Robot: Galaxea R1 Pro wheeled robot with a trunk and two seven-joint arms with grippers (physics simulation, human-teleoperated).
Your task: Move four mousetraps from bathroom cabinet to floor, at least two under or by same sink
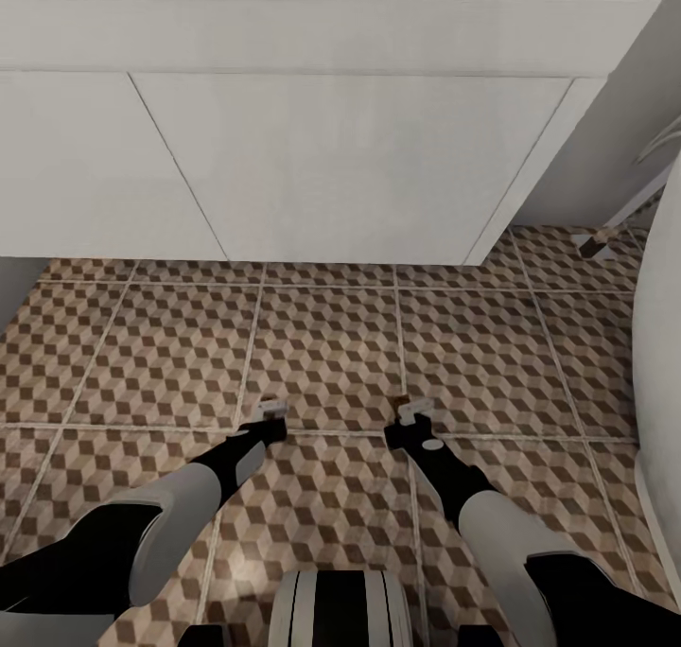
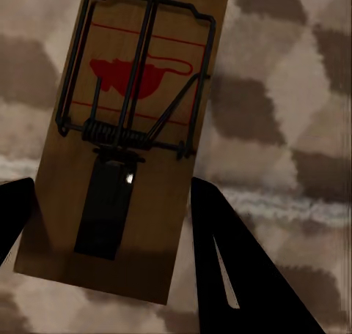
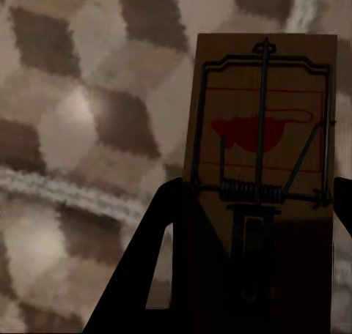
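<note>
Robot's white-and-black trunk lowest in head view. Left gripper clamps brown wooden mousetrap with dark wire; right gripper clamps second such mousetrap, both poised over cube-patterned brown-beige tile floor. Beyond: white boxy cabinet front; white curved fixture at right.

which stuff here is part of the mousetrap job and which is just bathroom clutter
Part of the job:
- mousetrap held in the left gripper
- second mousetrap held in the right gripper
- cube-pattern bathroom floor

Just there:
- white unit ahead, above the tiles
- curved white fixture at the robot's right
</note>
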